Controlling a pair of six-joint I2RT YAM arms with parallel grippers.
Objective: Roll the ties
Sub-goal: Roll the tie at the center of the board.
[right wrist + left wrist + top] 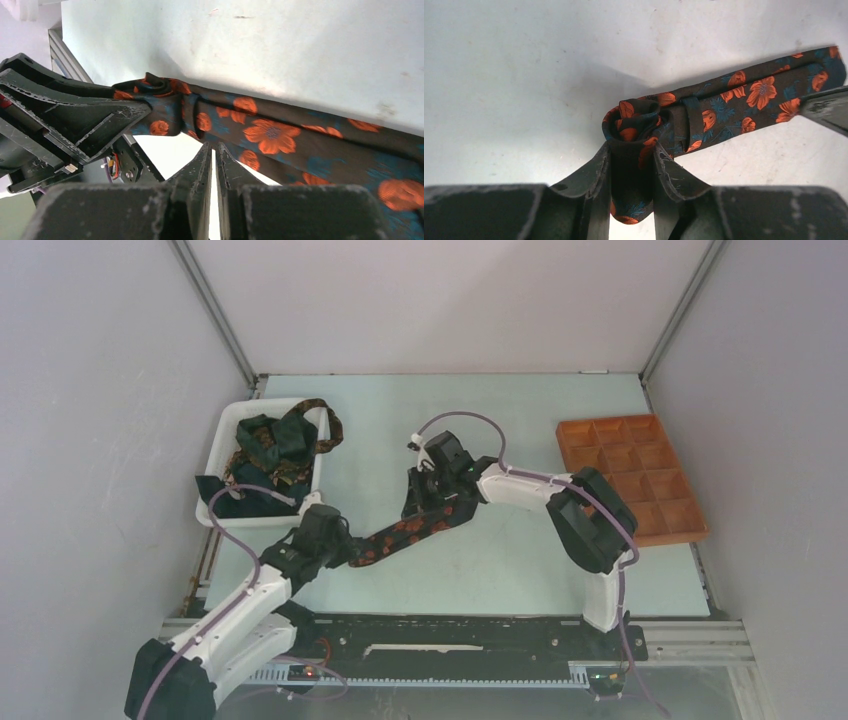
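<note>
A dark floral tie (405,530) with orange-red flowers stretches across the table between my two grippers. My left gripper (345,550) is shut on its loosely rolled end (631,117); the fabric fills the space between the jaws (632,165). The rest of the tie (744,100) runs off to the right. My right gripper (432,508) is shut, with its tips (212,146) just over the lower edge of the tie (270,132). The left gripper's fingers (85,117) show beside the rolled end (155,87). More dark ties (270,440) lie heaped in the white bin.
The white plastic bin (222,430) stands at the back left, with one tie hanging over its right rim. An orange-brown compartment tray (630,475) sits at the right. Grey walls close in the table on three sides.
</note>
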